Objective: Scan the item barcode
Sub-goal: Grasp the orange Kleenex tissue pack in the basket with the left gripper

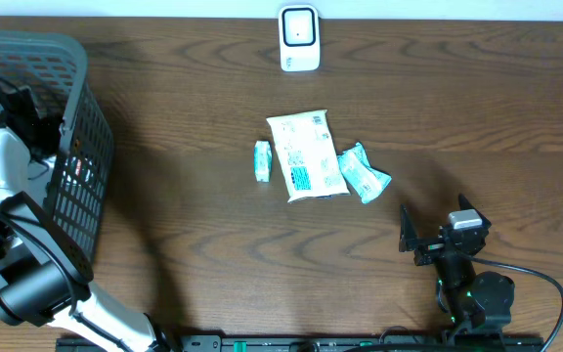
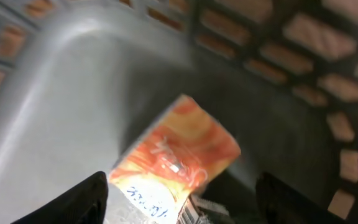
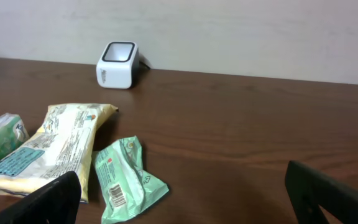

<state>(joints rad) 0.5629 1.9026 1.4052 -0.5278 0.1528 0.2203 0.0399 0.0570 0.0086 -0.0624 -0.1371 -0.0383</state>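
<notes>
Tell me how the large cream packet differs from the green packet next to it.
Size: the cream packet is clearly larger than the green packet. Colour: the cream packet is pale yellow with a teal panel; the green packet is mint green. Barcode: the green packet shows one face-up in the right wrist view; I see none on the cream packet. Both lie on the table, unheld.

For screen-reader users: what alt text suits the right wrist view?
Three items lie on a wooden table: a large pale pouch, a crumpled green packet showing a barcode, a small pack at left. A white scanner stands behind them; the open right end effector frames the bottom.
</notes>
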